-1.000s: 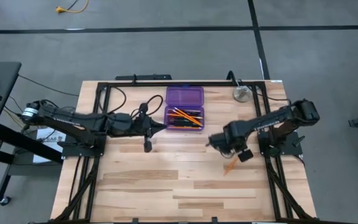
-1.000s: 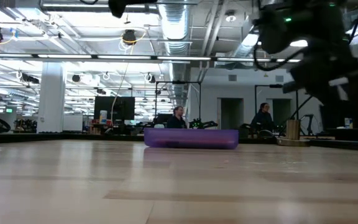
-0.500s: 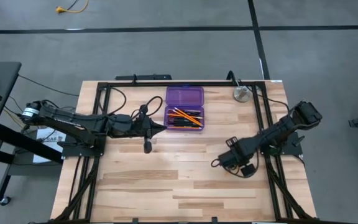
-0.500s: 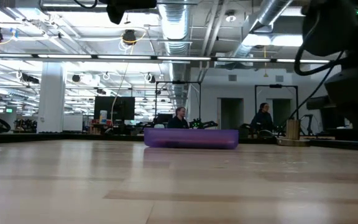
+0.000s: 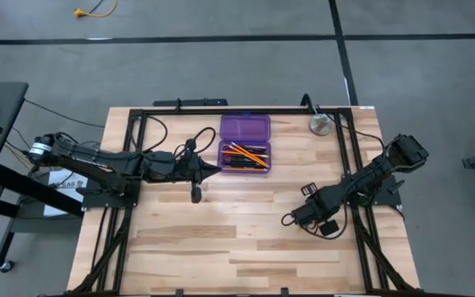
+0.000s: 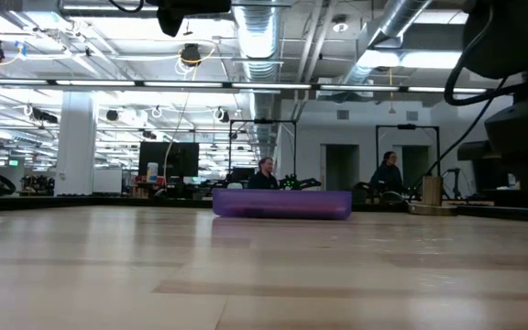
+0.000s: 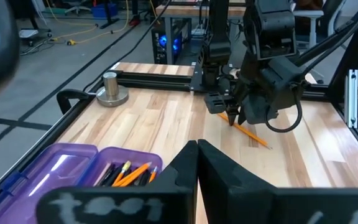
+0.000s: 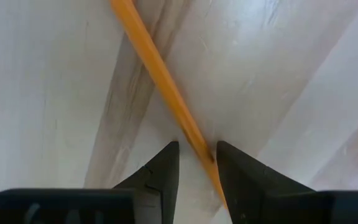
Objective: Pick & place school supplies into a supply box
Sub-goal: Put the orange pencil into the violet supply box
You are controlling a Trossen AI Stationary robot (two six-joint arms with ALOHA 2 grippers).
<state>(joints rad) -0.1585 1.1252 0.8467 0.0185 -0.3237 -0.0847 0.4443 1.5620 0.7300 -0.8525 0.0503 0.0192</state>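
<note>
Right gripper (image 8: 194, 163) is lowered to the table (image 5: 221, 239) on the right-hand side, well apart from the supply box (image 5: 244, 143); its fingers (image 8: 160, 168) are seen part-open, straddling a thin orange pencil (image 8: 160, 74) that lies flat on the boards; the pencil is not yet clamped, a gap showing on either side. The pencil's long axis is set across the line between the fingertips, so it is judged that a plain closing would take it near one end. The box sits open at the far middle of the table, pens and pencils already inside; it lies away to the left of the pencil. Left gripper (image 7: 197, 146) is held shut and empty just beside the box; the right arm is the nearer to the pencil.
</note>
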